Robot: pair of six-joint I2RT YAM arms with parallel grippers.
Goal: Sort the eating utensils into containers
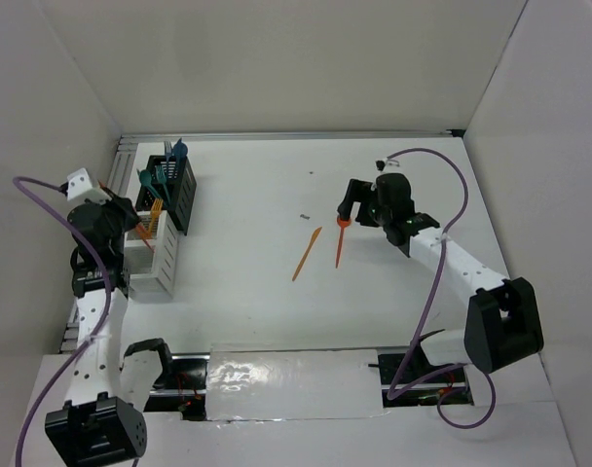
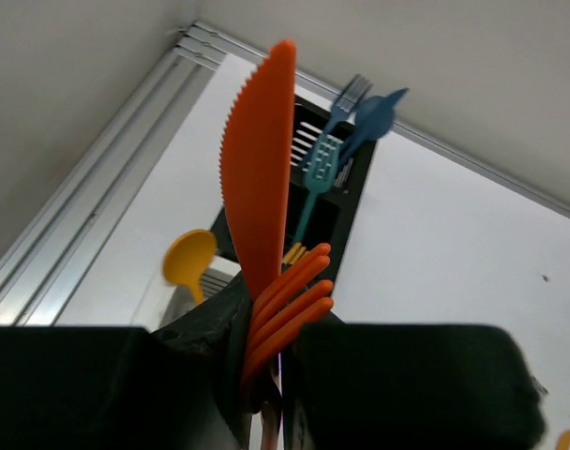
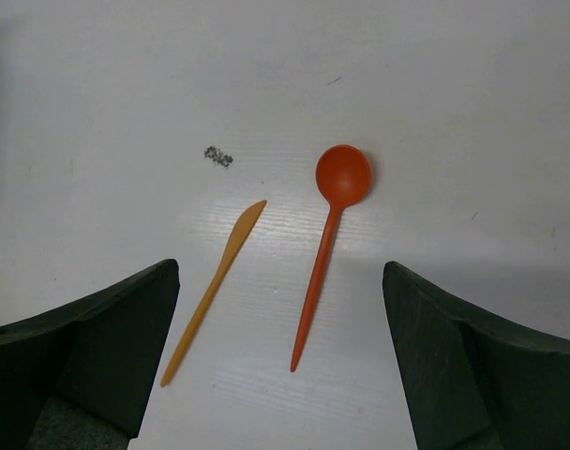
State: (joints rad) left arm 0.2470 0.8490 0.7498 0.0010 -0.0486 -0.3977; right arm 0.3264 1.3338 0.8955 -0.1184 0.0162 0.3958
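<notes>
My left gripper (image 2: 266, 370) is shut on an orange knife (image 2: 257, 159) and an orange fork (image 2: 290, 300), both sticking up out of the jaws. It hangs at the far left (image 1: 111, 222), beside the white containers (image 1: 160, 258) and the black mesh container (image 1: 182, 193), which holds teal utensils (image 2: 337, 150). A yellow spoon (image 2: 189, 258) stands in a white compartment. My right gripper (image 3: 277, 314) is open above the table, with a red-orange spoon (image 3: 330, 253) and an orange knife (image 3: 215, 291) lying flat between its fingers. From above, that spoon (image 1: 340, 243) and knife (image 1: 307, 253) lie mid-table.
A metal rail frame (image 1: 129, 146) runs along the back and left edges of the table. A small dark speck (image 3: 217, 156) lies beyond the loose knife. White walls close in the table on three sides.
</notes>
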